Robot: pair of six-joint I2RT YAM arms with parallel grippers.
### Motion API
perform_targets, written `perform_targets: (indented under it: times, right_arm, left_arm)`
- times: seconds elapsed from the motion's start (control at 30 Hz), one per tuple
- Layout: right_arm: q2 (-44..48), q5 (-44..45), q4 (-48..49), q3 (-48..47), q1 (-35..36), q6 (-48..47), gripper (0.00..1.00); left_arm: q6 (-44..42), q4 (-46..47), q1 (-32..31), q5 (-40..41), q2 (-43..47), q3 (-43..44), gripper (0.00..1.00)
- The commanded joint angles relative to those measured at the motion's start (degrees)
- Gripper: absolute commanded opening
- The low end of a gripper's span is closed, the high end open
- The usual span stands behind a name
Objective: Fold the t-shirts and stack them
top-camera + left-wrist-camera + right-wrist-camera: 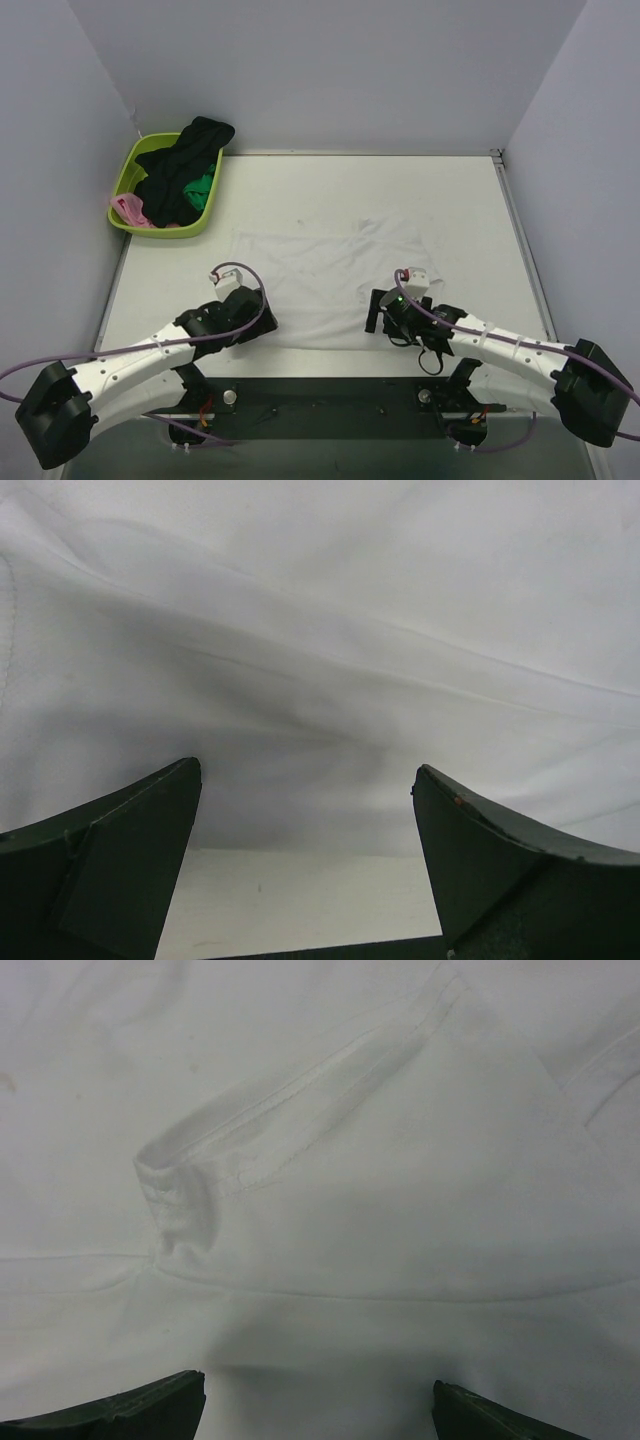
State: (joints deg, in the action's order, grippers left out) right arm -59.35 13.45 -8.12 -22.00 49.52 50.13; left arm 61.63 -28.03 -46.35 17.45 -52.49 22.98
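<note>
The white t-shirt (320, 280) lies spread flat on the table (450, 200), near the middle and a little toward the near edge. The others (black (185, 165), green (203, 190) and pink (128, 210)) are heaped in the lime basket (128, 180) at the far left corner.

The left gripper (258, 320) hangs over the shirt's near left edge with its jaws spread wide and nothing between them. Its wrist view shows the hem crossing just ahead of the fingers, with bare table on the near side. The right gripper (385, 312) is also spread and empty. It sits over the near right part of the cloth, where a stitched flap (300, 1100), probably a turned-in sleeve, stands up in a small ridge.

The risk here is an uneven grab. The left jaws are so close to the edge that they could close on table instead of cloth. The right could catch the ridge along with the body layer, which would skew the fold or drag the shirt.
</note>
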Motion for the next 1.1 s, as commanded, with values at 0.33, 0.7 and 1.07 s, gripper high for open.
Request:
perform_targets:
  times: [0.33,0.7,1.07]
  right_arm:
    - [1.35,6.23,-17.63,0.73,12.35,15.08,1.00]
    - [0.04,15.03,-23.96,-22.36,8.94,0.86,1.00]
    - [-14.02,4.31,-18.34,-43.47,-17.48,-15.41,1.00]
  left_arm:
    - [15.18,-11.51,-11.83,1.88,5.20,-4.97,0.97]
    - [1.78,-15.48,-12.72,12.34,-0.13,20.67,0.97]
    - [-18.47,-4.50,12.47,-1.44,-17.28,39.77,0.98]
